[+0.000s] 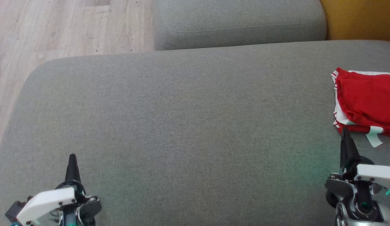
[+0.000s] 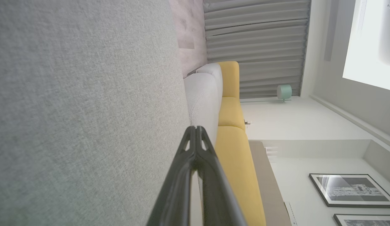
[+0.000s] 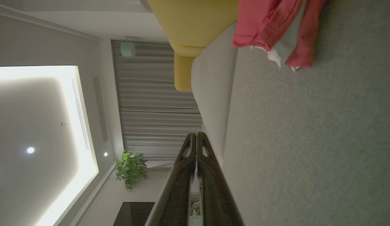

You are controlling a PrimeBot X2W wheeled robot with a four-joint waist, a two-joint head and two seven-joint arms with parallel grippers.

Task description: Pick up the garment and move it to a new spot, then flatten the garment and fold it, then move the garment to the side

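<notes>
Both sets of jaws are pressed together with nothing in them. Left gripper [image 1: 72,161] sits low left over the wide grey fabric sofa cushion [image 1: 182,119], right gripper [image 1: 345,135] low right. The red garment with white trim [image 1: 367,100] lies folded on the cushion's right side, just past the right fingertips. In the head view the tip overlaps its near corner, but the right wrist view shows cushion between them, so I read them as apart.

My call: light, limp, thin cloth. It'll sag and the layers will slip. I'd pinch the near white-edged hem.

Garment's right part is cut off by the frame. Garment type, layer count and the pale strip at its near edge are unclear.

Beyond: second grey fabric cushion [image 1: 238,25], pale wood-plank floor [image 1: 56,31].
</notes>
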